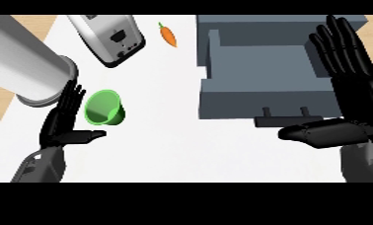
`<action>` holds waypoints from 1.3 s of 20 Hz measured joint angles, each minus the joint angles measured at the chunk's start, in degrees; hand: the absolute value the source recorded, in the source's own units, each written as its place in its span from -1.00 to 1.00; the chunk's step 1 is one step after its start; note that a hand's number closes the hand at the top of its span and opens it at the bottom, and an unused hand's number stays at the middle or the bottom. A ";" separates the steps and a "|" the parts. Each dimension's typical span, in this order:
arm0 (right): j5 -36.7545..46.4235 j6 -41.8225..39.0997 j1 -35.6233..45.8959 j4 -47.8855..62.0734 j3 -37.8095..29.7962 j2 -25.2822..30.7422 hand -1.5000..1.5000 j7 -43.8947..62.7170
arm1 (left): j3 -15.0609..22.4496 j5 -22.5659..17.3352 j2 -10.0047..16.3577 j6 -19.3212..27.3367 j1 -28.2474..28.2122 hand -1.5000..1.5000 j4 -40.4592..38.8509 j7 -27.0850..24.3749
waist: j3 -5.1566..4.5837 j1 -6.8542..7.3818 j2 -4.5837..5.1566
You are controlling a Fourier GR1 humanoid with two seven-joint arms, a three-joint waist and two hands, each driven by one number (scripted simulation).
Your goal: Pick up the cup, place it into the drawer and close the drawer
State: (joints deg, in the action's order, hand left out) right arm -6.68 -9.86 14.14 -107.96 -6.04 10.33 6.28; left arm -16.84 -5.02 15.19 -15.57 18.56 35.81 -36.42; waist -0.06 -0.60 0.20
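A green cup (104, 107) stands upright on the white counter at the left, its mouth facing up. My left hand (64, 120) stands just left of the cup with straight fingers and thumb out, close to its rim; whether they touch is unclear. The grey drawer (255, 95) is pulled open at the right, its inside bare, its handle (287, 118) at the front. My right hand (342, 100) is open, fingers straight up along the drawer's right side, thumb reaching left just below the handle.
A large silver cylinder (29, 68) stands at the far left behind my left hand. A silver toaster (109, 37) lies at the back, and a small carrot (168, 34) beside it. The wooden surface shows at the upper left corner.
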 measured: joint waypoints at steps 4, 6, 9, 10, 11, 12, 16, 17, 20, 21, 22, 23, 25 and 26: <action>0.99 0.57 0.75 0.56 0.46 -0.47 -1.00 -0.02 | -0.57 1.63 1.58 -0.79 3.24 -1.00 -10.05 -6.45 | -0.02 -0.09 0.07; 0.59 0.34 1.46 0.73 -0.17 0.04 -1.00 0.46 | -0.75 2.37 2.15 -1.04 4.93 -1.00 -14.51 -9.45 | -0.05 -0.17 0.09; -0.62 -0.64 1.71 1.54 -1.39 0.82 -1.00 -0.02 | -1.10 3.28 2.50 -0.20 6.34 -1.00 -19.45 -13.06 | -0.10 -0.49 0.23; -0.30 -0.66 2.00 1.75 -1.22 0.89 -1.00 -0.09 | -1.21 3.48 2.43 0.25 6.93 -1.00 -20.68 -13.85 | -0.09 -0.55 0.26; -0.08 -0.28 2.21 1.10 -0.82 0.67 -1.00 0.64 | -1.49 3.48 2.69 0.34 7.47 -1.00 -21.77 -14.30 | -0.12 -0.69 0.31; 0.19 -0.08 2.07 0.72 -0.36 0.39 -1.00 0.96 | -1.50 3.66 2.31 0.69 7.94 -1.00 -22.64 -14.81 | -0.13 -0.77 0.33; 0.06 0.39 2.05 -0.74 0.10 -0.04 -1.00 2.27 | -1.45 4.34 1.75 1.36 8.43 -1.00 -24.82 -16.84 | -0.18 -1.04 0.43; -0.13 0.17 2.21 -0.39 -0.11 0.15 -1.00 2.19 | -1.63 4.31 1.74 1.55 8.69 -1.00 -25.16 -17.15 | -0.20 -1.11 0.49; -0.02 0.05 2.57 0.67 -0.17 0.04 -1.00 1.47 | -1.33 4.92 1.18 2.05 8.93 -1.00 -25.80 -18.21 | -0.20 -1.11 0.56; -0.24 0.06 2.84 0.35 -0.33 0.25 -1.00 2.07 | -1.44 4.91 1.38 2.04 9.22 -1.00 -26.01 -18.30 | -0.21 -1.17 0.57; -0.78 -0.16 3.07 0.14 -0.63 0.58 -1.00 2.71 | -1.49 4.96 1.48 2.08 9.61 -1.00 -26.22 -18.33 | -0.23 -1.29 0.59; -1.18 -0.19 3.56 0.22 -0.91 0.77 -1.00 3.18 | -1.40 5.15 1.17 2.23 9.51 -1.00 -26.43 -18.70 | -0.23 -1.33 0.61; -1.02 -0.36 3.54 0.45 -0.81 0.76 -1.00 2.71 | -1.42 5.24 0.63 2.35 10.09 -1.00 -26.70 -18.95 | -0.24 -1.42 0.66; -0.83 -0.29 3.96 1.04 -0.75 0.75 -1.00 2.69 | -1.32 5.40 0.34 2.39 10.29 -1.00 -26.78 -19.13 | -0.25 -1.41 0.69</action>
State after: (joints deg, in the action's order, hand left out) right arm -7.51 -10.15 18.10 -106.92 -6.79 11.08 8.97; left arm -18.15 0.38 15.53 -13.19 28.85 9.04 -55.55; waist -0.31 -2.01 0.89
